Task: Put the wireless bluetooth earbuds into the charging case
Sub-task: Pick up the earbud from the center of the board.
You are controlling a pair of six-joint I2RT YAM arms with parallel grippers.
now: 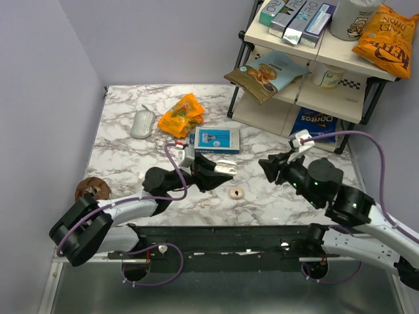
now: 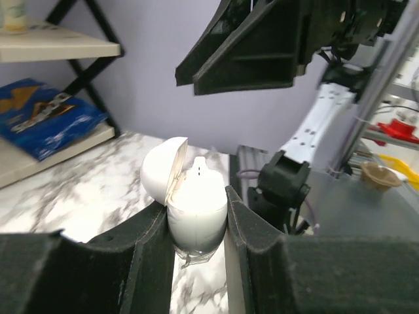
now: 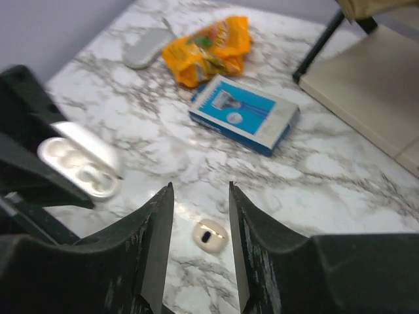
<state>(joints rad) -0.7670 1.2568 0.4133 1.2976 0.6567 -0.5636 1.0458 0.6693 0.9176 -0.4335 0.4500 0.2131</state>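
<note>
Case (image 3: 80,169): clamped in the left gripper (image 2: 196,212), lid open, above the tabletop (image 1: 131,163).
Earbud (image 3: 209,236): loose on the tabletop, well below the right gripper (image 3: 200,188), whose jaws stand apart and empty.
Handling: probably tiny, light, smooth and easy to flick away; pinch its broad sides gently.

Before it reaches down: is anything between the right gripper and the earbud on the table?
Nothing visible. The earbud lies alone on the table before the open right gripper; the blue box and case sit aside.

Open marble (image 1: 131,163) around the earbud (image 1: 236,192) — the blue box (image 1: 216,139) stands behind; the charging case (image 1: 226,166) is held well above the table.
</note>
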